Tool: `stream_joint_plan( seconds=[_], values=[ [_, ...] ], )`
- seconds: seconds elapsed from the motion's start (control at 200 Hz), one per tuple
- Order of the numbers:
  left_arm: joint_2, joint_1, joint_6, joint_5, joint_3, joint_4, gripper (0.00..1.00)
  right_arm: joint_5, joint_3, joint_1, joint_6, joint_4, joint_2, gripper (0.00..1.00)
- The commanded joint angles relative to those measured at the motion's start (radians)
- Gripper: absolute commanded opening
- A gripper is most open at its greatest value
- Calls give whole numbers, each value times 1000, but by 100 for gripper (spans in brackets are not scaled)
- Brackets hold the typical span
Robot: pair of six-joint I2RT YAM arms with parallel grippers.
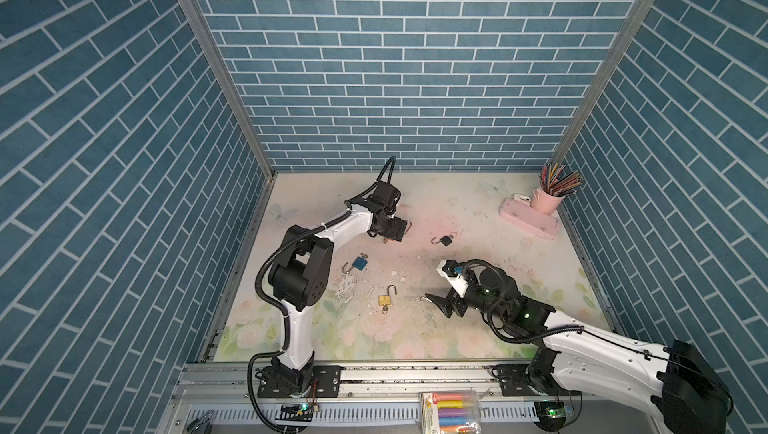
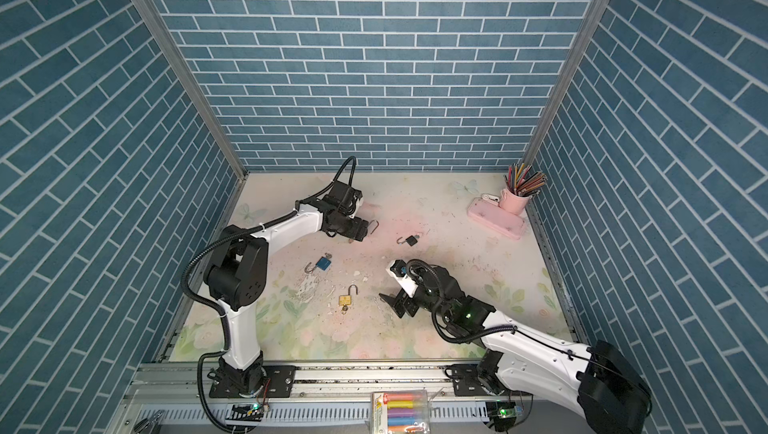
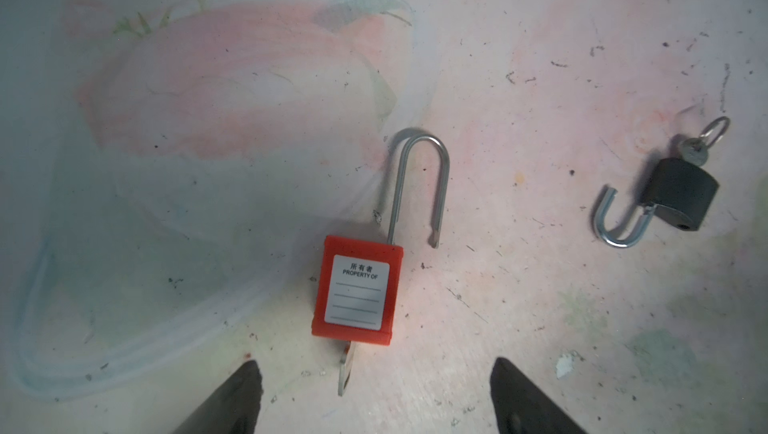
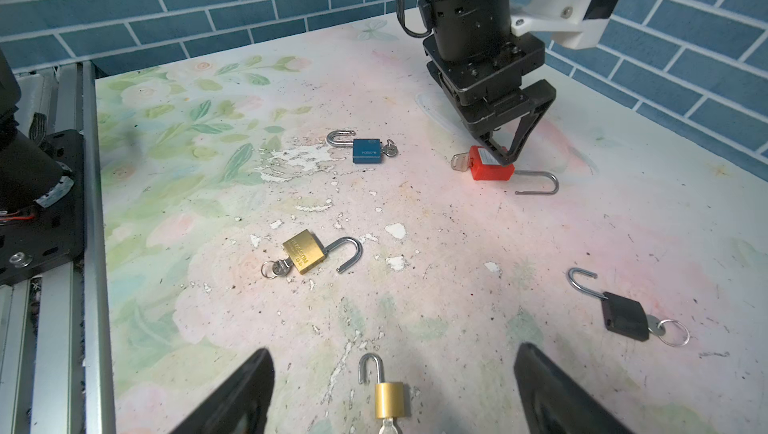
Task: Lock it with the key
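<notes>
Both hands open over unlocked padlocks — nothing gripped.

The left hand (image 3: 378,392) stands with its fingers spread wide over the key end of the red padlock (image 3: 357,290). That lock lies flat on the bench (image 1: 478,211), back and left of centre, label up. Its long shackle (image 3: 441,195) is swung out of the body, and its key (image 3: 346,369) sticks out between the two fingers; whether a finger touches the lock I cannot tell. The right hand (image 4: 392,369) is open too, well up over the front of the bench, with a small round brass padlock (image 4: 388,400) lying loose below its fingers — shackle open, key in. A blue padlock (image 4: 367,150), a square brass padlock (image 4: 303,251) and a black padlock (image 4: 625,315) lie well apart, each with an open shackle and a key inserted.
</notes>
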Motion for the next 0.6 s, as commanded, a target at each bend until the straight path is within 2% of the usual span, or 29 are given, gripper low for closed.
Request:
stream_joint_plan(
  seconds=[0.0, 0.415, 0.595],
  values=[
    [44, -1, 36, -40, 35, -28, 87, 16, 6, 5, -7, 27, 6, 91],
    [102, -1, 27, -67, 32, 19, 87, 11, 33, 4, -17, 29, 54, 91],
    [113, 0, 30, -52, 32, 23, 81, 14, 34, 5, -15, 27, 58, 90]
  ],
)
